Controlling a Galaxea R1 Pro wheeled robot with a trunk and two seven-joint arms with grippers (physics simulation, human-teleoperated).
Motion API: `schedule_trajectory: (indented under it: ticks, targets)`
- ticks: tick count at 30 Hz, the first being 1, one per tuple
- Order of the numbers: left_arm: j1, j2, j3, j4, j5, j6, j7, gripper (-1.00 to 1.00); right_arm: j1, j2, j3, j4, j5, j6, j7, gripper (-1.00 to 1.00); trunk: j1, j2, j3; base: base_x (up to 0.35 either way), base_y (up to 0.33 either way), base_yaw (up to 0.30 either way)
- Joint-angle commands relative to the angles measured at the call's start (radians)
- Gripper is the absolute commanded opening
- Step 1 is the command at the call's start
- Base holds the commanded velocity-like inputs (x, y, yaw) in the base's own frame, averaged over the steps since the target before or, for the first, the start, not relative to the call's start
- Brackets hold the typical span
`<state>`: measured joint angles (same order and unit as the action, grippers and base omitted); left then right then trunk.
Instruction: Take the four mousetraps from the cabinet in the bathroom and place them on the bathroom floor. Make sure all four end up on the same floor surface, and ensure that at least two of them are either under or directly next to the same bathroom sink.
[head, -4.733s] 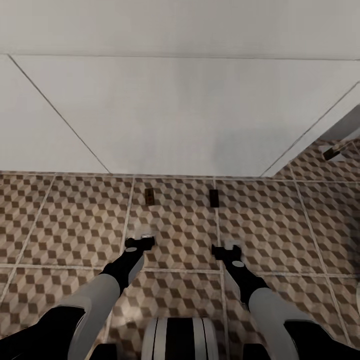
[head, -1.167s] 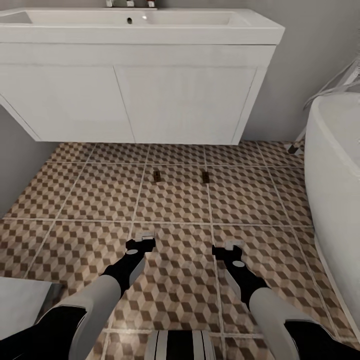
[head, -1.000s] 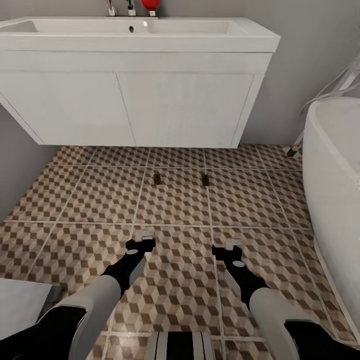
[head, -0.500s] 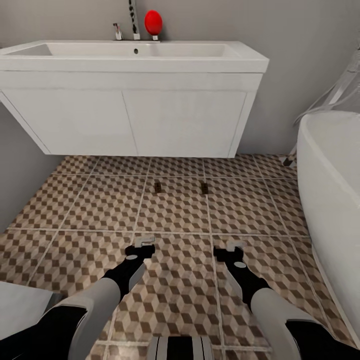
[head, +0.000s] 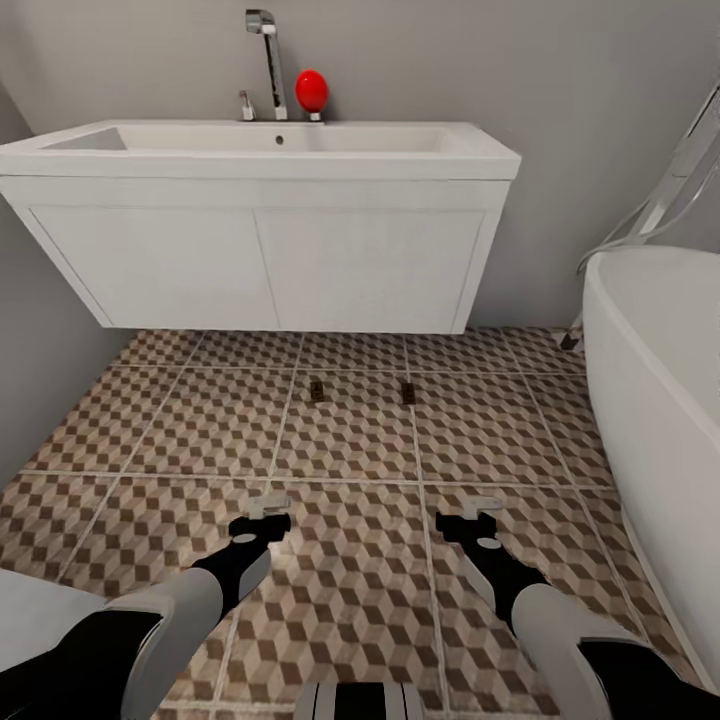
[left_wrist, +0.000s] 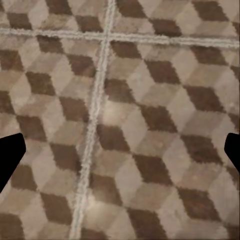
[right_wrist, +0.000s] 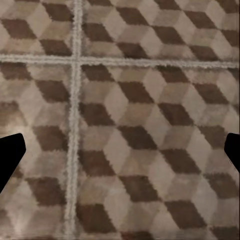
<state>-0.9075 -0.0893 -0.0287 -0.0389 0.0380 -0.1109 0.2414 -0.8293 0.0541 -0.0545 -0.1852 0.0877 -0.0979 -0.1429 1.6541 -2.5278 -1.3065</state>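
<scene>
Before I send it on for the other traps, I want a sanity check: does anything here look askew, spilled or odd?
Nothing stands out. Two mousetraps lie flat on the patterned bathroom floor, apart, just in front of the white sink unit. Both claws, left and right, are open and empty.

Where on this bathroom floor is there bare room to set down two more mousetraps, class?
Bare tile lies left of the left mousetrap, toward the grey wall, between the traps and the two grippers, and right of the right mousetrap, toward the bathtub. Tightest is the short gap between the traps, in front of the sink cabinet.
</scene>
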Motion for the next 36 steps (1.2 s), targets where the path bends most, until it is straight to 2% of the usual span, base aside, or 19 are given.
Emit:
schedule_trajectory:
  ticks: [1,4,9,16,21,36]
  targets:
    - [-0.001,0.006,-0.004,0.008,0.005,-0.005,0.003,1.00,-0.001,-0.005,-0.005,0.013,0.009,-0.004,-0.003,1.00,-0.001,0.000,0.003,0.000,0.000,0.000]
    - [0.003,0.033,-0.004,0.024,0.008,-0.007,0.001,1.00,-0.001,-0.020,-0.005,0.060,0.010,-0.009,-0.002,1.00,-0.002,0.001,0.015,0.000,0.000,0.000]
    - [0.006,0.058,-0.004,0.031,0.010,-0.009,-0.001,1.00,-0.001,-0.027,-0.005,0.124,0.010,-0.013,-0.004,1.00,-0.004,0.002,0.034,0.000,0.000,0.000]
    - [0.016,0.079,-0.004,0.035,0.021,-0.011,0.002,1.00,0.006,-0.039,-0.004,0.196,0.012,-0.017,-0.004,1.00,-0.007,0.004,0.061,0.000,0.000,0.000]
    - [0.036,0.093,-0.004,0.036,0.029,-0.012,-0.002,1.00,0.005,-0.048,-0.004,0.210,0.014,-0.018,-0.003,1.00,-0.010,0.005,0.081,0.000,0.000,0.000]
    - [0.087,0.097,-0.003,0.036,0.033,-0.013,-0.007,1.00,0.001,-0.085,-0.002,0.214,0.016,-0.025,-0.003,1.00,-0.016,0.008,0.139,0.000,0.000,0.000]
